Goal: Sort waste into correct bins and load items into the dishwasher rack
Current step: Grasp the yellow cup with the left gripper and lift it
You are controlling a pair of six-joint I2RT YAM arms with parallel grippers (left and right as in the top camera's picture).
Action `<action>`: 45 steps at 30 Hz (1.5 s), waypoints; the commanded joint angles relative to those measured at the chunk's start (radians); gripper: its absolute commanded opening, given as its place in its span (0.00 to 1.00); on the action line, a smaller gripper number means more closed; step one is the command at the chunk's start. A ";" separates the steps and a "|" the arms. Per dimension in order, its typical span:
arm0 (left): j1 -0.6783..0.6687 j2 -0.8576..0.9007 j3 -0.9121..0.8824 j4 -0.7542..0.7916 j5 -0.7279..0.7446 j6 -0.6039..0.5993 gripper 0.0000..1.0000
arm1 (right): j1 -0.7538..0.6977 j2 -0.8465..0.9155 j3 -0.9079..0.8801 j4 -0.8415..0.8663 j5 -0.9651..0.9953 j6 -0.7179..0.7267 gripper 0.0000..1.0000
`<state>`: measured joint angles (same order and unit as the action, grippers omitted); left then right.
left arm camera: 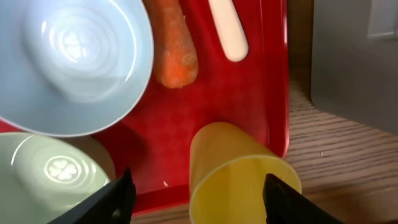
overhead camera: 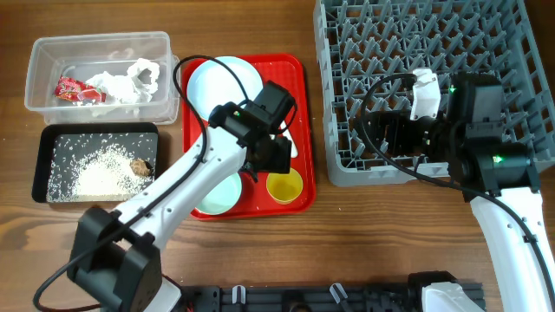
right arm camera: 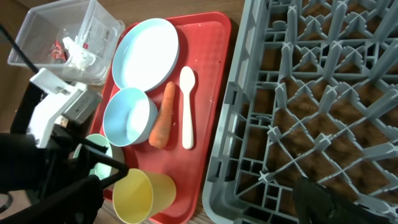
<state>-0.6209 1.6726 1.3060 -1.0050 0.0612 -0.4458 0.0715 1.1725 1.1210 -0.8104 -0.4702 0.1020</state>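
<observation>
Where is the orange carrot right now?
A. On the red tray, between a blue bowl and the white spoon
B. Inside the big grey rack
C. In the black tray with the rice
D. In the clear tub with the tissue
A: the right wrist view shows the carrot lying on the red tray, with the blue bowl on one side and the white spoon on the other.

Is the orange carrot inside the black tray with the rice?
No, the carrot lies on the red serving tray, between the blue bowl and the white spoon.
</observation>
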 commanded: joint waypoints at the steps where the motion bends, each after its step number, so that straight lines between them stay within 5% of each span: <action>1: -0.001 0.011 -0.011 0.002 0.018 0.023 0.66 | 0.003 0.002 0.016 -0.001 -0.001 0.010 1.00; 7: -0.030 0.011 -0.022 -0.054 0.113 0.102 0.58 | 0.003 0.002 0.016 -0.002 -0.001 0.010 1.00; 11: -0.051 0.011 -0.080 0.010 0.101 0.101 0.44 | 0.003 0.002 0.016 -0.003 -0.001 0.010 1.00; 21: -0.051 0.012 -0.192 0.115 -0.014 -0.019 0.04 | 0.003 0.002 0.016 -0.005 0.000 0.010 1.00; 23: -0.040 0.006 -0.182 0.122 0.019 -0.081 0.04 | 0.003 0.002 0.016 -0.005 0.000 0.010 1.00; 30: 0.174 -0.120 -0.070 0.139 0.419 -0.082 0.04 | 0.003 0.002 0.016 0.002 -0.023 0.009 1.00; 37: 0.470 -0.202 -0.067 0.427 1.123 -0.126 0.04 | 0.003 0.002 0.016 0.224 -0.394 0.027 1.00; 45: 0.510 -0.202 -0.067 0.559 1.345 -0.199 0.04 | 0.032 0.029 0.016 0.526 -0.682 0.141 1.00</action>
<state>-0.1154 1.4807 1.2282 -0.4671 1.2587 -0.6102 0.0750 1.1755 1.1225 -0.3309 -0.9916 0.1947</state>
